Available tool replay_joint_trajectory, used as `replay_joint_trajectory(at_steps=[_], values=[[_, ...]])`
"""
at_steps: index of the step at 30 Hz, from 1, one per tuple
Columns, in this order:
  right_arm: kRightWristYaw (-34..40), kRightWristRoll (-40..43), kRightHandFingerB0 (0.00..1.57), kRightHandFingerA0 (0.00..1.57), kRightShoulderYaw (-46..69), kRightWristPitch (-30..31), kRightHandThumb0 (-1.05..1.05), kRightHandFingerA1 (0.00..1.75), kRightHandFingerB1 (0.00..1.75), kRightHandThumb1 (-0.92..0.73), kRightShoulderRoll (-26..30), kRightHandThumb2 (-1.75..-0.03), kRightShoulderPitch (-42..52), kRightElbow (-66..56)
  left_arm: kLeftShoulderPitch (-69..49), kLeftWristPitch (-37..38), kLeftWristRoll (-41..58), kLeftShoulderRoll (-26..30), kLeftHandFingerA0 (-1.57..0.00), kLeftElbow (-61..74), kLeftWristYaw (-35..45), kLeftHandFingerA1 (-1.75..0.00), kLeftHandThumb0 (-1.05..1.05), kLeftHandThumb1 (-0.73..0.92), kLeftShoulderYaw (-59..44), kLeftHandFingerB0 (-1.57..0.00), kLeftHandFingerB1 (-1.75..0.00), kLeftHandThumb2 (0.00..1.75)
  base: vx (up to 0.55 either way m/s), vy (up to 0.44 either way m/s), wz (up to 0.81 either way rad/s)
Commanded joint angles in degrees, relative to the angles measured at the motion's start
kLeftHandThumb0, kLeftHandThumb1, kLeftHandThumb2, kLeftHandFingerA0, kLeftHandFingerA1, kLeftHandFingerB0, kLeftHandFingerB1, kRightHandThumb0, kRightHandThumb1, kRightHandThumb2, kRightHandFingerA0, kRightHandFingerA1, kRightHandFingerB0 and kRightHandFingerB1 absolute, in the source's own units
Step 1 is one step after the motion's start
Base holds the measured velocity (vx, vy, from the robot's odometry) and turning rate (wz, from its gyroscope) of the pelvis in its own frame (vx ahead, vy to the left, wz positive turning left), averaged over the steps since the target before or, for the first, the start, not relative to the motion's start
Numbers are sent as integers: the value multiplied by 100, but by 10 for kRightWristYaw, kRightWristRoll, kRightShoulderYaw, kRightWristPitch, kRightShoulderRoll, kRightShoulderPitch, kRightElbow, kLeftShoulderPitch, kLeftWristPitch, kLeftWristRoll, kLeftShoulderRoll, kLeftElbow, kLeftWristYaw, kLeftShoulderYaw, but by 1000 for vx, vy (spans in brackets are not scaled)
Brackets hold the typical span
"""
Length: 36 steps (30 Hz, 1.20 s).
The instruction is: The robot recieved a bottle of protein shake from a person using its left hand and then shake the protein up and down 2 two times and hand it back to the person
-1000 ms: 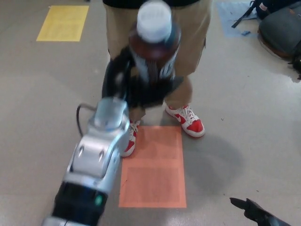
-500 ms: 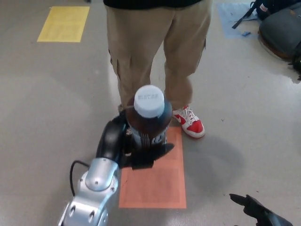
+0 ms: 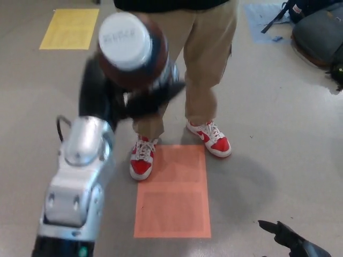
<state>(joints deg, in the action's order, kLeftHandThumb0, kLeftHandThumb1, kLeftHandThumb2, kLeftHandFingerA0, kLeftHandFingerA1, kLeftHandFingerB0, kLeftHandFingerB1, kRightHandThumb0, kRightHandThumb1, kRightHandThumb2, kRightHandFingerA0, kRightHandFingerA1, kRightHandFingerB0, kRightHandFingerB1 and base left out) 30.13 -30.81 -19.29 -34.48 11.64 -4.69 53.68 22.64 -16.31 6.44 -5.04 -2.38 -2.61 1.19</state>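
The bottle [image 3: 131, 51] is up high and close to the camera, white cap [image 3: 125, 40] facing up at us, dark brown shake showing under it. The left hand [image 3: 126, 93] has its black fingers [image 3: 161, 93] clamped around the lower body of the bottle, so the cap and shoulder stick out above the fingers and the silver forearm [image 3: 77, 176] runs down below them toward the bottom of the frame. It's a bit blurry, which fits with shaking.

So I'd call this the shaking step, bottle near the top of a stroke. Can't tell from this alone which stroke it is.

Just beyond the fingers is the person [image 3: 185, 59], tan trousers, red and white shoes [image 3: 142, 160], standing at the far edge of an orange floor patch [image 3: 172, 198]. No hand of theirs in view yet.

The right hand [image 3: 292, 242] only pokes in at the bottom corner; it's open.

Next move probably needs a firm grip on the way down, then, once the shakes are finished, reaching the bottle out forward for the person to take.
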Motion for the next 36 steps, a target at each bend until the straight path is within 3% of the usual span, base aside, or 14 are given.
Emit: replay_joint_trajectory(at_steps=[1, 2, 3, 5, 6, 7, 9, 10, 12, 13, 19, 25, 31, 36], values=[[-9, 9, 35, 43, 7, 12, -72, 39, 35, -73, -1, -69, -13, 0, -118, 71, -78, 37, -75, -237, 26, -175, -19, 61, 68, -63, -173, 56, 0, 0, 0], [-16, 14, 35, 43, 10, 12, -72, 39, 35, -73, -1, -69, -14, -1, -123, 77, -79, 38, -75, -243, 27, -175, -19, 61, 72, -63, -173, 56, 0, 0, 0], [-21, 17, 22, 40, 13, 12, -67, 54, 44, -66, 2, -103, -16, -4, -104, 33, -66, 36, -71, -186, 32, -175, -22, 63, 69, -60, -175, 55, 0, 0, 0], [-18, 12, 22, 40, 13, 15, -65, 55, 45, -65, 7, -103, -20, -8, -63, -10, -36, 33, -67, -118, 36, -175, -21, 65, 53, -57, -172, 52, 0, 0, 0], [-13, 9, 39, 45, 13, 12, -66, 37, 34, -80, 7, -65, -21, -8, 7, -34, -7, 38, -101, -42, 33, -139, -31, 50, 24, -84, -128, 78, 0, 0, 9], [-8, 6, 39, 46, 12, 8, -66, 38, 34, -79, 6, -64, -20, -6, 61, -56, 20, 41, -99, 18, 29, -133, -33, 50, -1, -76, -116, 82, 0, 0, 0], [-5, 5, 39, 45, 10, 5, -67, 38, 34, -80, 1, -64, -19, -2, 137, -83, 40, 51, -105, 80, 18, -135, -34, 45, -32, -85, -122, 81, 0, 0, 5], [-8, 5, 23, 40, 9, 9, -65, 55, 45, -64, -1, -103, -20, -2, 186, -90, 73, 54, -77, 112, 11, -172, -18, 62, -59, -67, -160, 55, 0, 0, 0], [-13, 6, 23, 40, 10, 14, -65, 55, 45, -65, -3, -103, -23, -3, 237, -96, 125, 50, -80, 145, 6, -173, -19, 62, -95, -62, -158, 55, 0, 0, 0], [-14, 7, 36, 43, 10, 16, -72, 39, 35, -74, -4, -70, -24, -5, 223, -95, 122, 44, -80, 147, 10, -172, -13, 63, -95, -63, -150, 54, 0, 0, 0], [-5, 1, 39, 47, 5, 10, -67, 37, 34, -80, -7, -65, -5, -6, -87, -11, 3, 6, -68, -45, 40, -175, -12, 64, 17, -55, -172, 56, 0, 0, 0], [-28, 19, 39, 45, 16, 12, -67, 37, 34, -80, 0, -65, -17, -3, -128, 36, -37, 15, -71, -138, 34, -175, -16, 63, 67, -61, -172, 56, 0, 0, 2], [-9, -4, 40, 46, 6, 18, -68, 37, 34, -81, -2, -65, -22, -1, 166, -97, 67, 42, -80, 124, 6, -165, -21, 62, -51, -70, -152, 59, 0, 0, 2], [-9, -6, 40, 46, 4, 25, -68, 37, 34, -81, -6, -65, -32, -1, 284, -112, 97, 46, -77, 143, -2, -169, -15, 63, -89, -63, -152, 55, 0, 0, 0]])
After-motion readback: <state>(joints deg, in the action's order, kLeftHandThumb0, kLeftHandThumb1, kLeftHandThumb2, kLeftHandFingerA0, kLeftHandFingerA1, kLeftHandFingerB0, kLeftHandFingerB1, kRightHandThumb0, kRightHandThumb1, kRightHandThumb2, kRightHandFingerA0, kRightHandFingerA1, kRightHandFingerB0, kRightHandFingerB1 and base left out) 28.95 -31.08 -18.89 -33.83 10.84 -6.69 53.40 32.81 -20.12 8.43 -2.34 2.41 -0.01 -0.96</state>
